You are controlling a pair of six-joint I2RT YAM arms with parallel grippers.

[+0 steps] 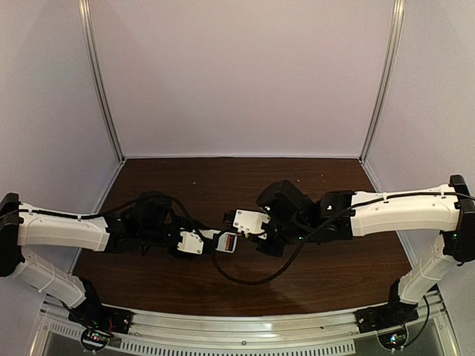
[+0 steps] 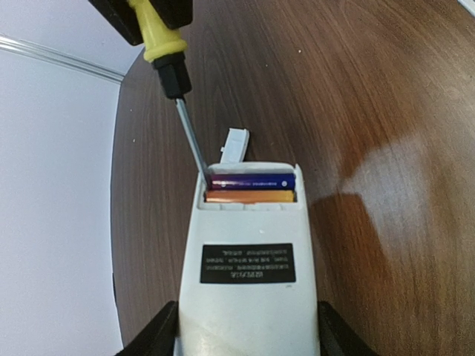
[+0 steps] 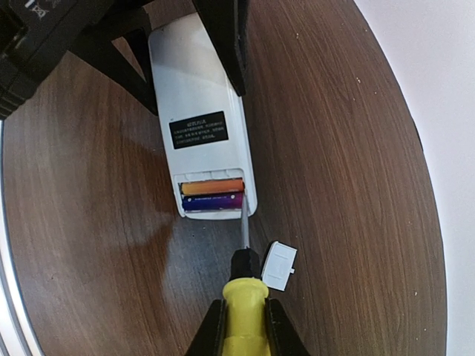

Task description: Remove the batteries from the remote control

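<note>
The white remote control (image 2: 249, 297) is held back-up above the table with its compartment uncovered. Two batteries lie side by side in it, one blue-purple (image 2: 252, 182) and one orange (image 2: 250, 196). My left gripper (image 2: 247, 335) is shut on the remote's sides at the end away from the compartment. My right gripper (image 3: 245, 322) is shut on a yellow-handled screwdriver (image 3: 245, 311). The screwdriver's shaft tip (image 2: 203, 172) sits at the compartment's corner, beside the end of the blue-purple battery (image 3: 213, 202). The orange battery (image 3: 213, 187) lies next to it. From above, the remote (image 1: 228, 242) is between both arms.
A small white lid piece (image 3: 280, 265) lies loose on the dark wood table (image 1: 223, 178), just beyond the remote's open end and beside the screwdriver. A black cable (image 1: 245, 278) hangs in a loop from the arms above the table. White walls close in the table at the back and sides.
</note>
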